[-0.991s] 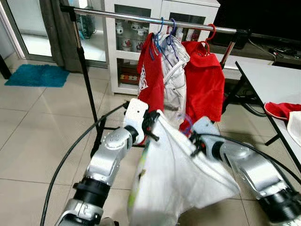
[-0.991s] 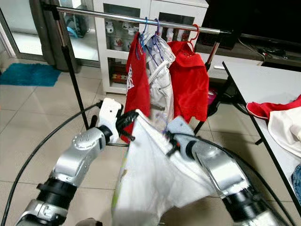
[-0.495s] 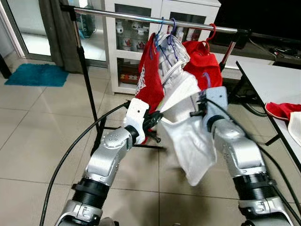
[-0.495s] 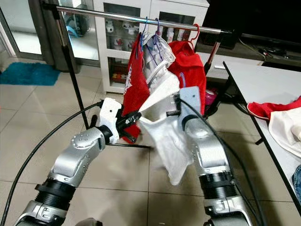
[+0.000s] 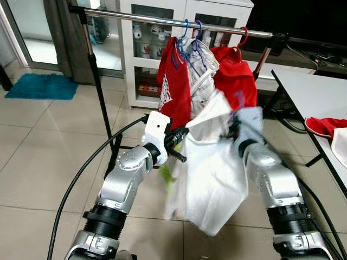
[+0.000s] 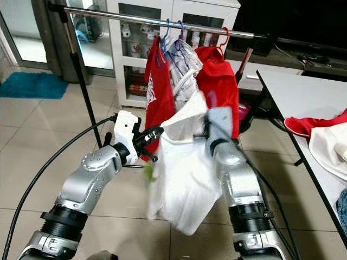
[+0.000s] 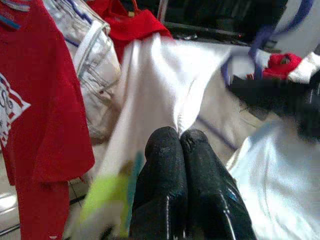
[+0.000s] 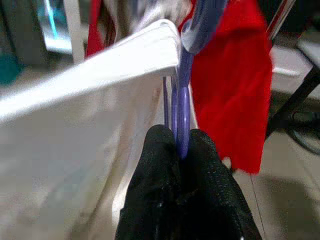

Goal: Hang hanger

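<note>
Both arms held a white garment up in front of the clothes rail, below the level of the bar. The right gripper had its jaws closed on the purple hanger threaded through the garment's neck, gripping the neck of the hanger just under the hook, which left the hook free to go over the bar. The left gripper had its jaws pinched shut on a fold of the white cloth near the shoulder, apparently to keep the garment spread and stop it from sliding off the hanger while it was carried.

The rail already carried a red shirt, a pale jacket and a second red garment, bunched together toward its right end. The hanger sat directly before these, well below the bar, so it was not yet hung. More clothes lay on the white table to the right.

The next move probably called for raising the right arm until the hook cleared the bar.
</note>
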{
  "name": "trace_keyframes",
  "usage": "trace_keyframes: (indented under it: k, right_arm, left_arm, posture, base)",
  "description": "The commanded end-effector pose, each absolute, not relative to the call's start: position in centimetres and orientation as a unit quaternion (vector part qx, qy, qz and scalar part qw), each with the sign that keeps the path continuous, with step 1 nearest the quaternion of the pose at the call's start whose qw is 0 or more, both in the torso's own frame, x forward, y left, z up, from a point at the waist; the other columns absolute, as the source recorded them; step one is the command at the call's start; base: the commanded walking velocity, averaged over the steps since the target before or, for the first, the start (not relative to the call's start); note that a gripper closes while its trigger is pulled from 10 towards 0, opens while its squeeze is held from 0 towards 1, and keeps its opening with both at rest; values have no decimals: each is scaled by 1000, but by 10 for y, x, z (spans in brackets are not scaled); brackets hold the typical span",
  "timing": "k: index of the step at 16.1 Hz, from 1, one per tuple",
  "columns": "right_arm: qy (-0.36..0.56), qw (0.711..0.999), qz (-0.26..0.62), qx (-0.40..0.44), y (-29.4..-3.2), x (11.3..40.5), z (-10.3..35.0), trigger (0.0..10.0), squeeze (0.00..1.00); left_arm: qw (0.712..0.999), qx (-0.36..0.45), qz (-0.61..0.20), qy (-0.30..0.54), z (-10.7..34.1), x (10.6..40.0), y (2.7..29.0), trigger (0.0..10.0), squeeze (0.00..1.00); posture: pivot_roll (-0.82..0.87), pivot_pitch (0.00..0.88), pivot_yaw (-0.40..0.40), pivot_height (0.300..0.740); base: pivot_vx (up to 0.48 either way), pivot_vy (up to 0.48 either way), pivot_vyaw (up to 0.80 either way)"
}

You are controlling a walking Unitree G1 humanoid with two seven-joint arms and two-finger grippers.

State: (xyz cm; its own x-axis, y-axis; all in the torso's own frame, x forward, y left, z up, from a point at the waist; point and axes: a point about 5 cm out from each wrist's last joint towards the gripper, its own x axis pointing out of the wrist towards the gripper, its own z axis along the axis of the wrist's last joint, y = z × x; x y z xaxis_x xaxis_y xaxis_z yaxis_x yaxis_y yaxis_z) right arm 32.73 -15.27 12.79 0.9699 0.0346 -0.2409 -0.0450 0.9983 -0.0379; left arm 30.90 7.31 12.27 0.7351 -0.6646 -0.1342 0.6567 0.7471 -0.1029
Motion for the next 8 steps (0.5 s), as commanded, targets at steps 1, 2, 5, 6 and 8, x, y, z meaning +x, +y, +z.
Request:
trace_keyframes:
  k: [1,2,5,6,8]
  right_arm:
    - [60,998,10,2,-159,333,152,10000,0]
    - [54,998,12,5,-159,333,154,10000,0]
    - [45,998,53,1,-150,334,157,10000,0]
    - [44,997,65,1,-146,334,156,10000,0]
    - [45,996,73,-1,-144,333,154,10000,0]
  left_arm:
    - [920,-10,-381,87,123,304,64,0,0]
    - [919,-6,-384,89,121,304,64,0,0]
    - [927,-3,-367,83,122,307,65,7490,0]
    - [929,-21,-363,76,126,308,66,10000,0]
    - [925,-53,-371,63,133,308,65,10000,1000]
  posture:
    - [-137,0,-93,740]
    - [-138,0,-93,740]
    - [-135,0,-100,740]
    - [-134,0,-101,740]
    - [-134,0,-103,740]
  base:
    - [0,0,0]
    - [0,0,0]
    - [0,0,0]
    - [0,0,0]
    - [0,0,0]
